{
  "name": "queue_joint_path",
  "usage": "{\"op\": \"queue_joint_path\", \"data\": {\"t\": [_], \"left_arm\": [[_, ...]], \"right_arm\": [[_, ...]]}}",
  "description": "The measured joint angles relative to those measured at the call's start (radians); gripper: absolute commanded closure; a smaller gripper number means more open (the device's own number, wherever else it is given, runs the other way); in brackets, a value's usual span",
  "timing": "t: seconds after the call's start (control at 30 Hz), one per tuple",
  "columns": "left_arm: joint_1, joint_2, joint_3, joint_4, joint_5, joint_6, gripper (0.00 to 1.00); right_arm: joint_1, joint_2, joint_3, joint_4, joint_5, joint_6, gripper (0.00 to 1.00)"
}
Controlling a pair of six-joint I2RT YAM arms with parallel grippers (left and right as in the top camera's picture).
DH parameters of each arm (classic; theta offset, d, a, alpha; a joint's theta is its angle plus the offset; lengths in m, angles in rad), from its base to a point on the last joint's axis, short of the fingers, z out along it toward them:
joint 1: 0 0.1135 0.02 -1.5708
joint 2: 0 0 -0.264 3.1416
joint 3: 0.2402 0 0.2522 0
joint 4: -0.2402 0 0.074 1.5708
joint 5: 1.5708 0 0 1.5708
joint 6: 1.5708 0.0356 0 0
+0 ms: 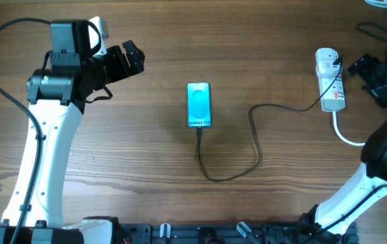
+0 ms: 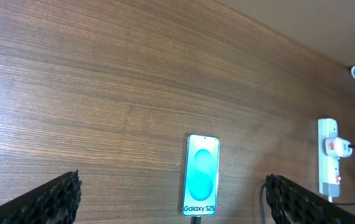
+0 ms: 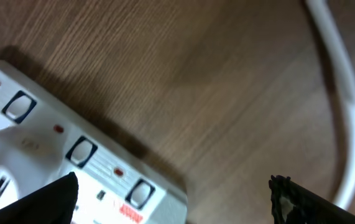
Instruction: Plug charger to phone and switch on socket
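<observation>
The phone (image 1: pixel 199 104) lies face up mid-table, teal screen lit; it also shows in the left wrist view (image 2: pixel 201 174). The thin black charger cable (image 1: pixel 255 142) runs from the phone's near end, loops right and goes to a white plug in the socket (image 1: pixel 331 85). The socket is a white power strip with red markings; the right wrist view shows its switches close up (image 3: pixel 78 162). My left gripper (image 1: pixel 127 59) is open and empty, far left of the phone. My right gripper (image 1: pixel 373 76) is open and empty, just right of the socket.
The thick white cord (image 1: pixel 345 135) trails from the socket's near end toward my right arm; it also shows in the right wrist view (image 3: pixel 345 106). More cables (image 1: pixel 383 8) lie at the far right corner. Bare wood surrounds the phone.
</observation>
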Motion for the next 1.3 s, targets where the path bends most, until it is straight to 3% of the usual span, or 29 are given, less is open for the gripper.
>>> {"op": "queue_joint_path", "data": {"t": [0.3, 1.3], "left_arm": [[0.000, 0.000, 0.000, 0.000, 0.000, 0.000, 0.00], [0.000, 0.000, 0.000, 0.000, 0.000, 0.000, 0.00]], "right_arm": [[0.000, 0.073, -0.005, 0.076, -0.040, -0.031, 0.00], [-0.008, 0.113, -0.005, 0.073, -0.157, -0.079, 0.00]]}}
